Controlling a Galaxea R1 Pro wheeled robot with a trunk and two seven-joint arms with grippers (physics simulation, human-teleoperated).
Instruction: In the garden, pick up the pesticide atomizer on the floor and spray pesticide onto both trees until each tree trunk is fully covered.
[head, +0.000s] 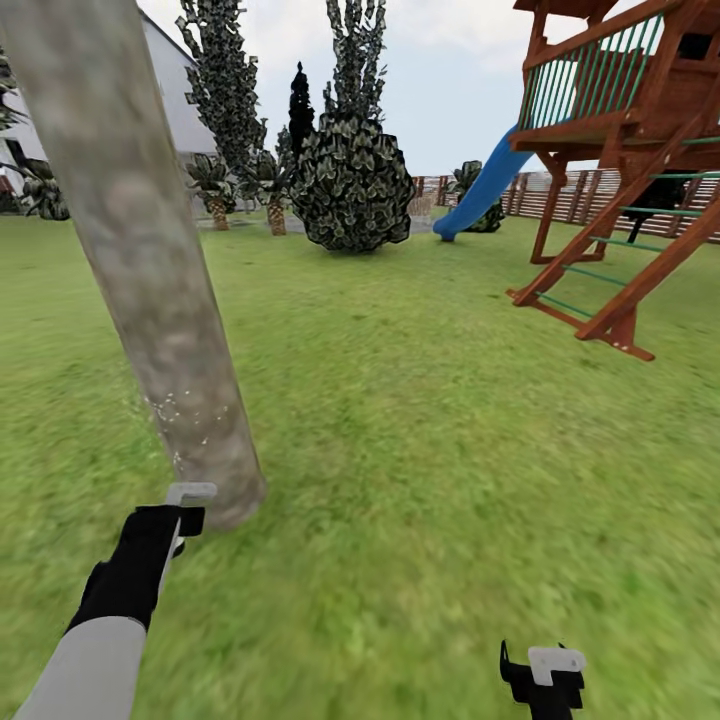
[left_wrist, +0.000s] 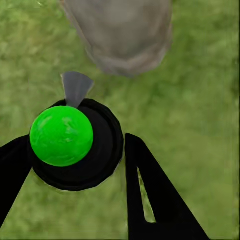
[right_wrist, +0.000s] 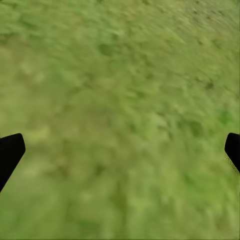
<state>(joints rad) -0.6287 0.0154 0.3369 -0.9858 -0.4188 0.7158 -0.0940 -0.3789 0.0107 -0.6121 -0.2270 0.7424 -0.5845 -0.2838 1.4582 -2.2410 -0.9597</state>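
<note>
- Left arm reaches forward and low toward the foot of the tree trunk (head: 130, 250); left gripper (head: 180, 520) is clamped on the atomizer (left_wrist: 75, 145), a black round body with a green ball on top, one finger (left_wrist: 150, 195) on each side.
- The grey nozzle (left_wrist: 76, 87) points at the trunk base (left_wrist: 122, 35), near it but not touching.
- White specks of pesticide (head: 175, 410) dot the lower trunk just above the gripper.
- Right gripper (head: 545, 680) hangs low at the frame's bottom edge over the grass (right_wrist: 120, 100), fingers spread wide, nothing between them.
- The trunk leans and stands on the lawn (head: 420, 450).
- Open grass lies to the right and ahead of the trunk.
- A round dark bush (head: 350, 180) stands far ahead, a wooden play frame (head: 620, 170) with a blue slide (head: 485, 190) far right, and a slatted fence (head: 590, 195) behind them.
</note>
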